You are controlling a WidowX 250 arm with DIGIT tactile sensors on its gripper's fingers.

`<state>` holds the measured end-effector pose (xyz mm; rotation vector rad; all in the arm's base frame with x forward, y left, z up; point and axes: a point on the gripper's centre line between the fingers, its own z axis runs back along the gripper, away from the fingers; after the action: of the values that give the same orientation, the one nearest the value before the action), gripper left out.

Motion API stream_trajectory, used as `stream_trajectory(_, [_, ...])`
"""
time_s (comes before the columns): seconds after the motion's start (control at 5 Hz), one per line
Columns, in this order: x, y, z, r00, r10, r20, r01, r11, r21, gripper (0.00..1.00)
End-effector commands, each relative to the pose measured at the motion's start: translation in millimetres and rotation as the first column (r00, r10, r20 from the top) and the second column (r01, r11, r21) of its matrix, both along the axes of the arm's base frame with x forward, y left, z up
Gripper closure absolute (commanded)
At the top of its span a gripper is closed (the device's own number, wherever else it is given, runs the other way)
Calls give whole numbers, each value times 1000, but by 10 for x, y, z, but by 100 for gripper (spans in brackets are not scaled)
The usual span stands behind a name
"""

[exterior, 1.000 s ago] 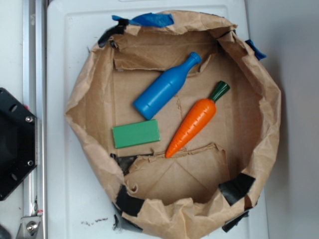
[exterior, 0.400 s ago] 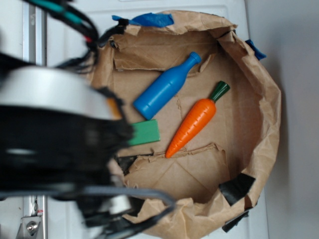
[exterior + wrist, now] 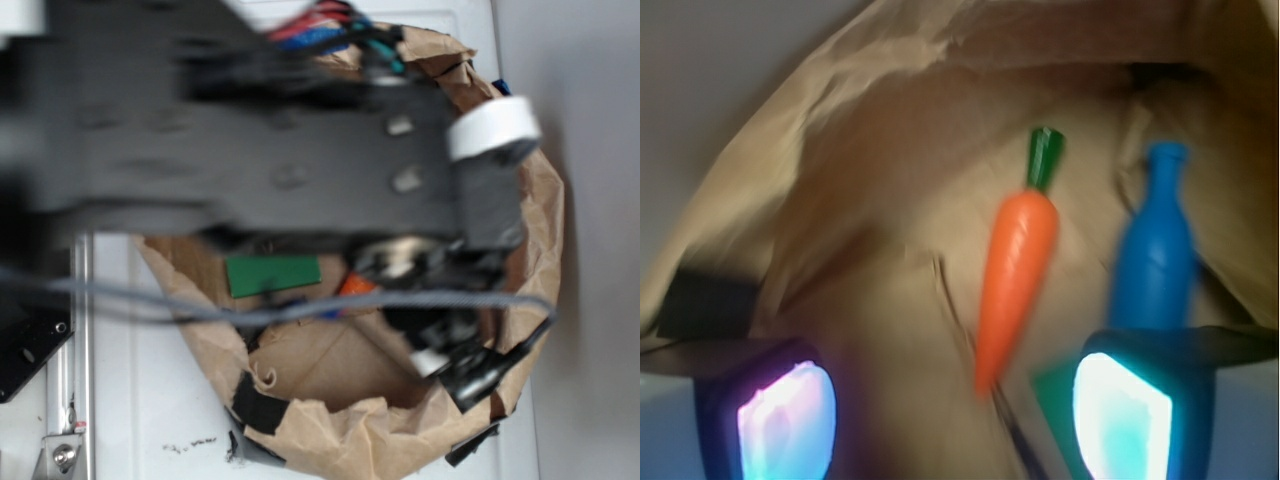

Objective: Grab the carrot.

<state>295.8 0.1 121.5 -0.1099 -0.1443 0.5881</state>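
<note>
Resting on a white surface [image 3: 150, 400], a brown paper bag [image 3: 535, 230] with its walls rolled down makes a crumpled ring, patched here and there with black tape [image 3: 258, 405]. A metal rail [image 3: 62, 390] runs along the surface outside the bag's left wall, and a pale grey area lies beyond the surface on the bag's far right. In the exterior view the blurred black arm [image 3: 250, 140] stretches across the upper half of the bag, with grey cable [image 3: 300, 305] trailing over the bag floor. The carrot [image 3: 1013, 270] lies on the bag floor near its middle; in the wrist view it is glossy orange and tapered, its dark green stem cap pointing toward the far wall and its tip pointing back toward the camera. From outside, only a small orange patch shows under the arm, just right of the green block [image 3: 272, 275]. The blue bottle [image 3: 1155, 260] lies just right of the carrot in the wrist view, apart from it, neck toward the far wall. The gripper [image 3: 955, 410] hovers with its fingers [image 3: 785, 415] spread wide and holding nothing, one on each side of the carrot's tip, clear of it.
</note>
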Motion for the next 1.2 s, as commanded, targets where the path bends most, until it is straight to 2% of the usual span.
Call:
stream_trajectory(0.0, [85,229,-368,995,7,99,-10,1000,29,0])
stream_trajectory(0.2, [51,240,-603,998,-17,65,13,999,53,0])
stream_trajectory(0.4, [98,197,-836,999,-26,24,25,998,53,0])
stream_trajectory(0.6, [125,190,-1021,999,-47,-8,47,995,85,0])
stream_trajectory(0.8, [128,179,-1111,998,-51,-37,54,994,96,100])
stream_trajectory(1.0, [125,175,-984,995,-97,-24,99,992,76,100])
